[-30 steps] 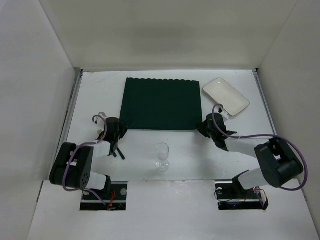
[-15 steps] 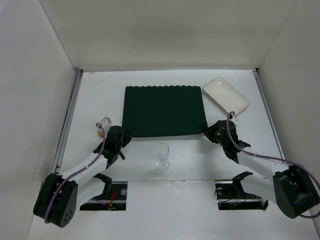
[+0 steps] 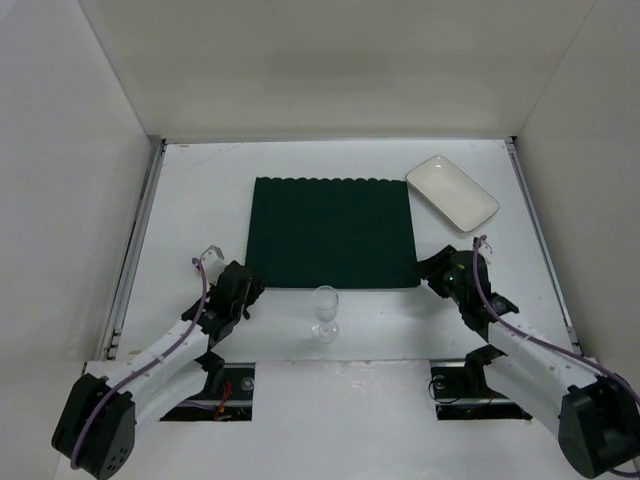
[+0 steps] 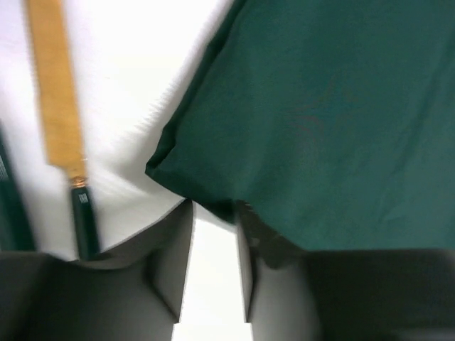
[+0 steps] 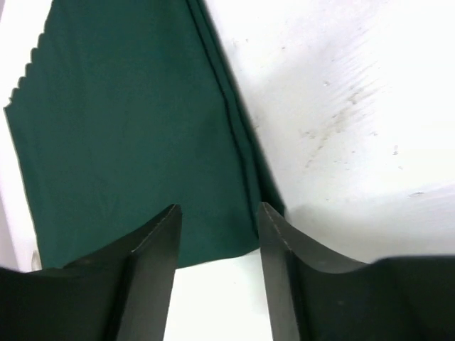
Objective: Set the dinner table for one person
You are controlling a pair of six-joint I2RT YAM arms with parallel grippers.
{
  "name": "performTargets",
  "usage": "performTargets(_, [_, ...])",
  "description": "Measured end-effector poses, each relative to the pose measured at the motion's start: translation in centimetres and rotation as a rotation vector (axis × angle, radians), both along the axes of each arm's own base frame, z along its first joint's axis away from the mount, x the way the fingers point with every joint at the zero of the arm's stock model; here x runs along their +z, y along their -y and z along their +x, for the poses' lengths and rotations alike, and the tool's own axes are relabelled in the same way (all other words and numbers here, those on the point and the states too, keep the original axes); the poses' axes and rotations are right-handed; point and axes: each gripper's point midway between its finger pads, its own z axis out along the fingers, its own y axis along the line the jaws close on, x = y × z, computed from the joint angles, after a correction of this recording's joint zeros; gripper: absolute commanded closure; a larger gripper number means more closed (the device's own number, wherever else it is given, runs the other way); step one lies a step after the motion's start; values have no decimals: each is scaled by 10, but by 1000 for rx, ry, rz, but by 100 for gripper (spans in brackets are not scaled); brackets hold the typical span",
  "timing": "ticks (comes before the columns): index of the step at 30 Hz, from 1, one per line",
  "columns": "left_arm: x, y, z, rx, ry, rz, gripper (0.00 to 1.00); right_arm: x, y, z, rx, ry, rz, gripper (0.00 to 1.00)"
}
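Observation:
The dark green placemat (image 3: 330, 232) lies flat in the middle of the white dinner table (image 3: 195, 190). My left gripper (image 3: 246, 290) sits at its near left corner. In the left wrist view that gripper (image 4: 213, 207) is narrowly open, bare table shows between the fingers, and the placemat (image 4: 320, 121) corner lies just past the tips. My right gripper (image 3: 432, 272) is at the near right corner. In the right wrist view it (image 5: 217, 210) stands open, with the placemat (image 5: 135, 135) corner flat on the table between the tips.
A clear wine glass (image 3: 325, 312) stands upright near the front edge, between the two arms. A white rectangular plate (image 3: 452, 192) lies at the back right, beside the placemat. A tan strip with a dark end (image 4: 58, 99) shows at the left of the left wrist view.
Both arms drew the placemat toward the near edge of the table. Both grippers, shut on its near corners before, have now opened and let go.

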Motion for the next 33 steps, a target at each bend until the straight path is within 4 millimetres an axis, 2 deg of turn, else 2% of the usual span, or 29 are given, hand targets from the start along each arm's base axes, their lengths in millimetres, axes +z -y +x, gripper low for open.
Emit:
performTargets(3, [5, -1, -4, -8, 6, 41, 65, 1, 7, -2, -3, 1, -35, 42])
performTargets(6, [28, 7, 1, -36, 59, 72, 62, 7, 10, 1, -3, 6, -75, 45])
performTargets(9, [49, 14, 9, -46, 119, 94, 59, 13, 9, 11, 8, 6, -118, 58])
performTargets(11, [52, 12, 15, -37, 129, 114, 58, 9, 4, 15, 31, -13, -144, 67])
performTargets(14, [39, 1, 23, -4, 93, 163, 59, -3, -12, 17, 97, -57, -190, 72])
performTargets(19, [10, -20, 40, 62, 7, 181, 64, -22, -48, 13, 219, -107, -235, 72])
performTargets(24, [-17, -29, 41, 76, -69, 181, 66, -41, -62, 2, 255, -153, -234, 72])
performTargets(28, [-17, -22, 38, 57, -50, 167, 66, -41, -62, -2, 232, -142, -203, 68])
performTargets(31, [-16, -14, 30, 28, -47, 154, 66, -28, -58, -5, 210, -99, -167, 50])
performTargets(33, [-14, -11, 24, 14, -44, 149, 66, -9, -54, 0, 187, -39, -142, 43])
